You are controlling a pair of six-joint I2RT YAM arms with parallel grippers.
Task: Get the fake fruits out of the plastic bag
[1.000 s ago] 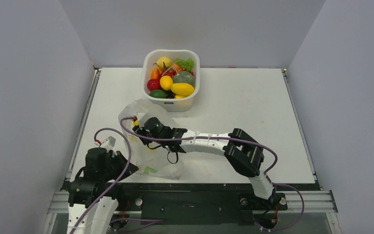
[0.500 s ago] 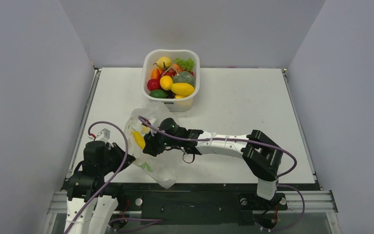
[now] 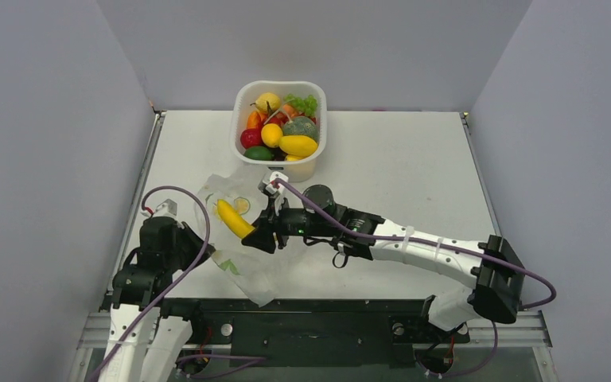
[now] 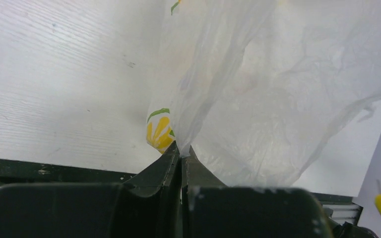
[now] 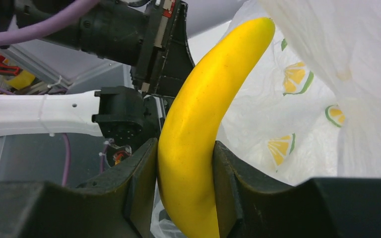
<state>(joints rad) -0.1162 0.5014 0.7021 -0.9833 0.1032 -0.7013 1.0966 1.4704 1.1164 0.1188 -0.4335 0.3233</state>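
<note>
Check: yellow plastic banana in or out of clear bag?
Out: right pincer holds the yellow plastic banana bare, in front of the clear crinkly bag.

Clear crinkly plastic bag point(image 3: 253, 274), lemon print, slumped near-left; yellow banana point(image 3: 233, 218) tilted, held above it.

Plain pale grey walls point(image 3: 48, 119) close in the white table point(image 3: 398, 167) on three sides; a black frame point(image 3: 318, 326) runs along its near edge.
</note>
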